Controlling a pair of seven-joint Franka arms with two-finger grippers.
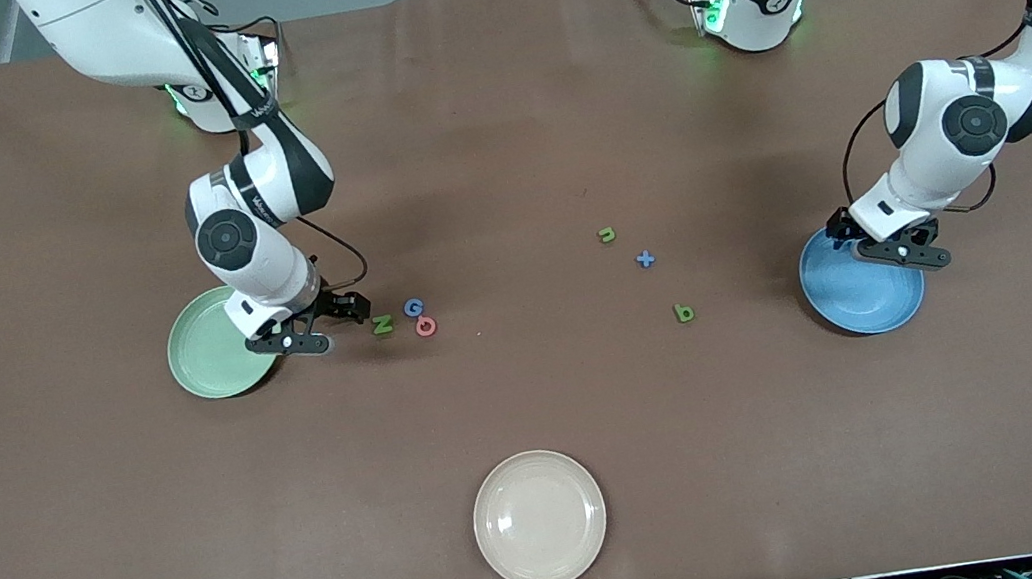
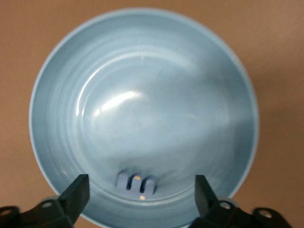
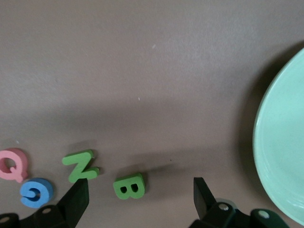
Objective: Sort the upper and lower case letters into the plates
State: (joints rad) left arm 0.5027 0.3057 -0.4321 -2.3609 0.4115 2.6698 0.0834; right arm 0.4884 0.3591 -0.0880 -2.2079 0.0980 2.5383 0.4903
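Left pincer [image 2: 140, 199] agape over blue plate [image 1: 841, 299], m [image 2: 137, 184] dropped; right pincer [image 3: 140, 199] agape above green B [image 3: 129, 185] should descend squarely astride it.

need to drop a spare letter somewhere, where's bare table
Bare: the stretch between the cream plate and the letters. Crowded: N, G and Q by the right gripper, beside the green plate.

We are two white arms with dark grey round joint caps, black bands and black cables looping outside. Green lights glow at our bases; black grippers end each arm.
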